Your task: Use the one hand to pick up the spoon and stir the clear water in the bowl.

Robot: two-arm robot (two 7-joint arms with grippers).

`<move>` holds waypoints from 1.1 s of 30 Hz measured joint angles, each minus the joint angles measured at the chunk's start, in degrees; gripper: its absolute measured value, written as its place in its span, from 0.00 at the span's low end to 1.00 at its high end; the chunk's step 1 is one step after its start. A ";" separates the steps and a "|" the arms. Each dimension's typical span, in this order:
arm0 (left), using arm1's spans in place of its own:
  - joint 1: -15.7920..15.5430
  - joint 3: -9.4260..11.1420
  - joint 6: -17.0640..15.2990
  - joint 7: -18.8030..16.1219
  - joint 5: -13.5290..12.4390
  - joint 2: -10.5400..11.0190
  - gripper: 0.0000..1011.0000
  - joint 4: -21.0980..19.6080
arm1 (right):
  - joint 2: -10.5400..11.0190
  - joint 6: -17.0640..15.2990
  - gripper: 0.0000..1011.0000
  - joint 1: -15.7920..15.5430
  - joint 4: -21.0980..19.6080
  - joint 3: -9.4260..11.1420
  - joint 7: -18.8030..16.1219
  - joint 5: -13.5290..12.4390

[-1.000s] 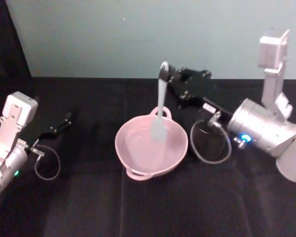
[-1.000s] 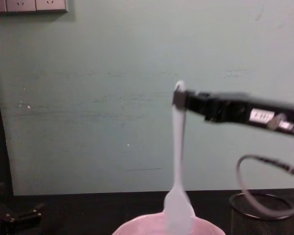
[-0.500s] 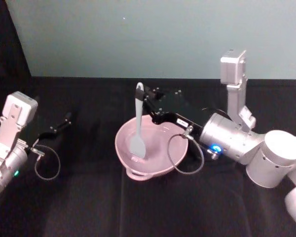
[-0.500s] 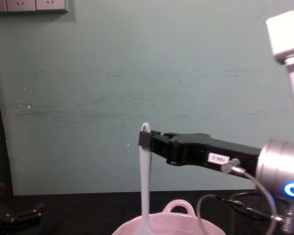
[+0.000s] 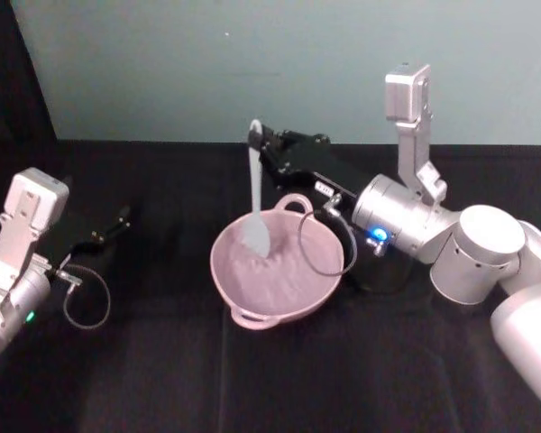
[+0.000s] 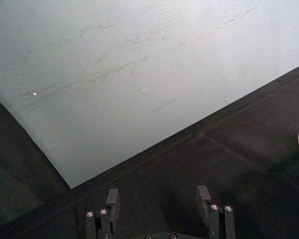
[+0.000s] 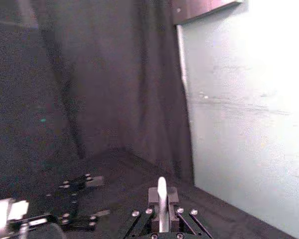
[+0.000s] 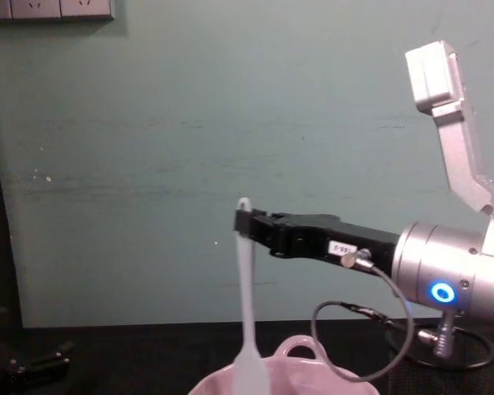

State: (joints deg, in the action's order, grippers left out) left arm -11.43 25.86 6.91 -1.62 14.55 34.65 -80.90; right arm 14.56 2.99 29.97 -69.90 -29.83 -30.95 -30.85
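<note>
The pale pink bowl (image 5: 224,281) sits mid-table, its rim also low in the chest view (image 8: 313,372). Faint ripples of clear water (image 5: 279,275) show inside it. My right gripper (image 5: 260,142) is shut on the top of the white spoon (image 5: 254,185), which hangs upright with its blade dipped into the bowl's far left part. The chest view shows the same gripper (image 8: 242,222) holding the spoon (image 8: 245,288) above the bowl. In the right wrist view the handle end (image 7: 161,191) pokes up between the shut fingers. My left gripper (image 5: 117,222) rests open at the left, nothing between its fingers (image 6: 112,198).
A black wire-mesh cup (image 5: 383,275) stands just right of the bowl, largely behind my right wrist. A grey cable loop (image 5: 317,236) hangs from that wrist over the bowl's right rim. Black cloth covers the table, and a pale green wall stands behind it.
My right gripper carried the spoon leftward across the bowl, then slightly toward the far rim, with the blade coming down into the bowl. The left arm has not moved.
</note>
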 joint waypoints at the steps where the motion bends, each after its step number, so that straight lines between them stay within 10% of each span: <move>1: 0.00 0.00 0.00 0.00 0.00 0.00 1.00 0.00 | 0.00 0.11 0.11 0.10 0.23 0.17 0.18 0.13; 14: 0.00 0.00 0.00 0.00 0.00 0.00 1.00 0.00 | 3.18 0.70 0.11 -3.40 -3.39 3.48 2.73 2.41; 33: 0.00 0.00 0.00 0.00 0.00 0.00 1.00 0.00 | 5.33 -0.87 0.11 -10.55 -14.83 2.74 1.69 2.89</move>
State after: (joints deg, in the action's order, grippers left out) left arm -11.43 25.86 6.91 -1.62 14.55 34.65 -80.90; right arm 19.90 2.11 19.42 -84.73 -27.09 -29.26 -27.96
